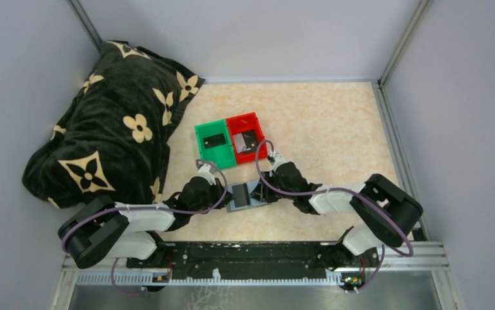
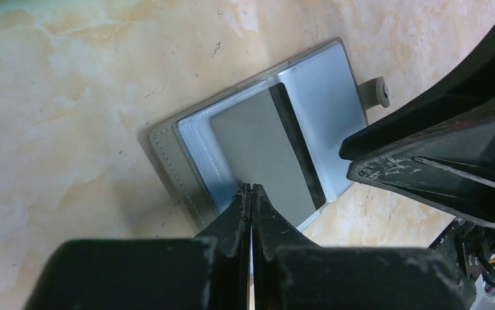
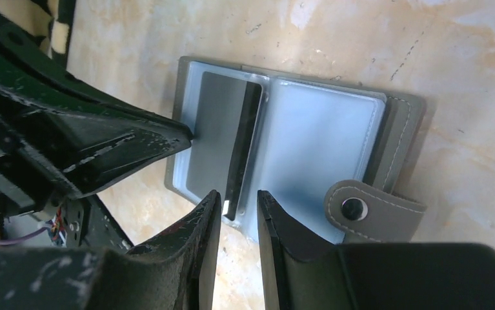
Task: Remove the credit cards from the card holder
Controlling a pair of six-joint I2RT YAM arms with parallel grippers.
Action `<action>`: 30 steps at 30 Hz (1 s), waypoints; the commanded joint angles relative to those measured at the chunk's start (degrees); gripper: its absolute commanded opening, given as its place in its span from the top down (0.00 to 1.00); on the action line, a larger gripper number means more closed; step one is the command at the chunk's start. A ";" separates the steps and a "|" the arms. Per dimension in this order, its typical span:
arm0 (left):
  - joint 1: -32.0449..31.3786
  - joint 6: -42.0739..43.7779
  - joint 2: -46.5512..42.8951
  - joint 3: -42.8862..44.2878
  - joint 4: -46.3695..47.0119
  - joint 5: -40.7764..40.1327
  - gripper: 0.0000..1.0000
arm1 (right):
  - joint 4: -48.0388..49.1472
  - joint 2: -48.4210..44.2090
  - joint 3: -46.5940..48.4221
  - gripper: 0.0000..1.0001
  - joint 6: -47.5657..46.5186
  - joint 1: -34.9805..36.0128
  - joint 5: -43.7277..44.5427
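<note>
Grey on grey, so needing care: pinning the open card holder (image 3: pixel 322 135) on the table (image 1: pixel 335 123) with the tightly closed left gripper (image 2: pixel 252 188), hovering the half-parted, empty right gripper (image 3: pixel 238 197) astride the end of the sleeved credit card (image 3: pixel 222 129), then closing squarely, pulling along the slot.

The grey wallet (image 1: pixel 255 194) lay open and flat, pale blue-grey panels up, its snap strap (image 3: pixel 361 208) sticking out from one edge. A grey striped card (image 2: pixel 257 148) lay on one panel, black stripe toward the fold. A second card (image 1: pixel 214 141), dark, lay in the green bin (image 1: pixel 201 132); a third card (image 1: pixel 248 138) lay in the red bin (image 1: pixel 243 119).
</note>
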 commanded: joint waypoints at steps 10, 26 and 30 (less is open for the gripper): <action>0.38 0.19 0.26 -2.33 -2.06 -1.68 1.00 | 10.74 6.02 1.66 0.73 1.61 0.70 -2.10; 0.38 0.11 2.09 -2.07 -1.03 -1.02 1.00 | 18.17 11.86 0.66 0.73 4.01 0.70 -4.94; 0.38 0.03 3.00 -1.73 -0.64 -0.61 1.00 | 23.49 12.73 -0.65 0.73 6.26 -0.21 -8.38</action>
